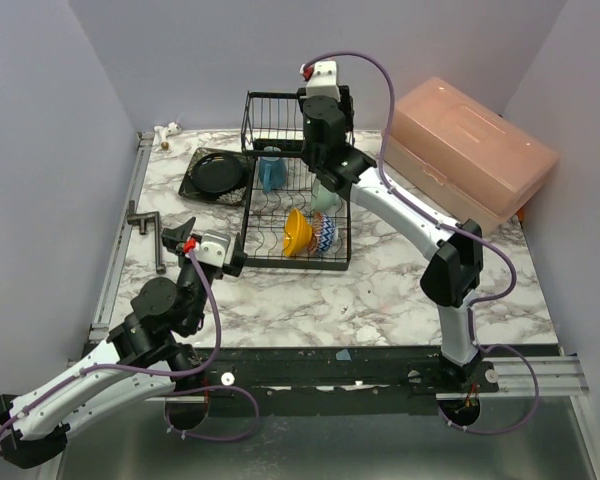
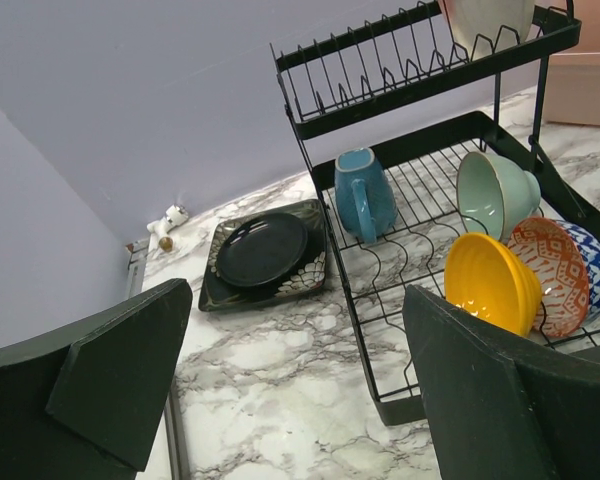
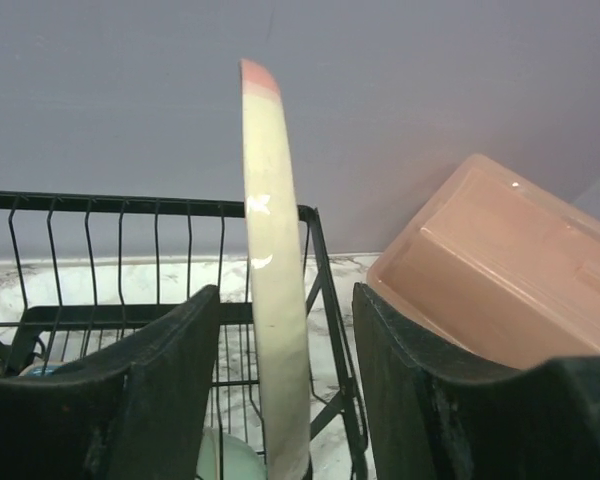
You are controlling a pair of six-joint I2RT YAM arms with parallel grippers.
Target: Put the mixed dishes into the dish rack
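Note:
The black wire dish rack (image 1: 248,225) holds the blue-handled mug (image 2: 365,192), mint-green bowl (image 2: 495,192), yellow bowl (image 2: 490,280) and red-patterned bowl (image 2: 550,275). The beige-pink plate (image 3: 275,280) stands on edge in the rack's taller rear section. My right gripper (image 3: 285,295) is open around it, with a gap on each side. The black round plate (image 2: 262,248) lies on the black square patterned plate (image 2: 315,275) on the table left of the rack. My left gripper (image 2: 298,300) is open and empty above the marble, near the rack's front left corner.
The big pink plastic box (image 1: 475,150) sits right of the rack, close to my right gripper (image 1: 325,100). The red-patterned bowl has a blue-patterned outside. A metal tool (image 1: 150,235) lies at the table's left edge. A small white object (image 1: 165,132) sits at the back left corner.

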